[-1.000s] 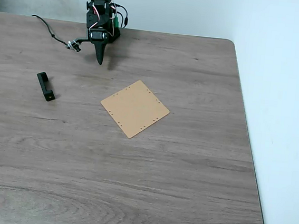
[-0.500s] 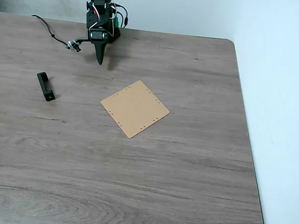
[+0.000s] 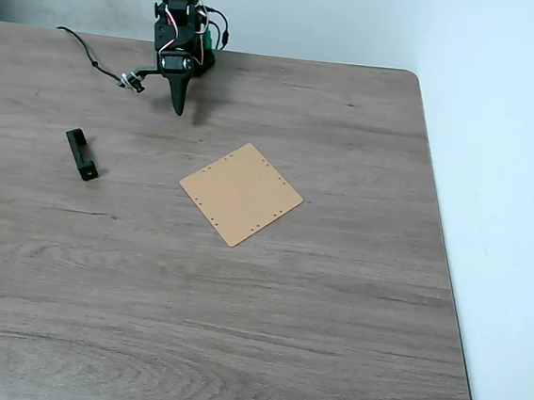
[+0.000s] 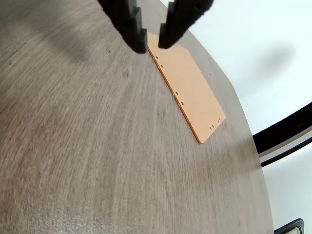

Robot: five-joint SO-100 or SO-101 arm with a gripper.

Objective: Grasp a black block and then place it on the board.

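Nothing moves since prior frames. Gripper (image 4: 152,46) slightly parted, empty, near table's (image 3: 329,338) back edge. Black block (image 3: 81,155) by left edge: probably light, stiff; grab mid-length across narrow sides. Board (image 3: 241,194) mid-table.

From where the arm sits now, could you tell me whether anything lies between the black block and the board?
Nothing visible does. In the fixed view the black block lies left of the board, apart from it, with bare wood-grain table between them. The gripper hangs near the table's far edge, and nothing stands between it and the block either.
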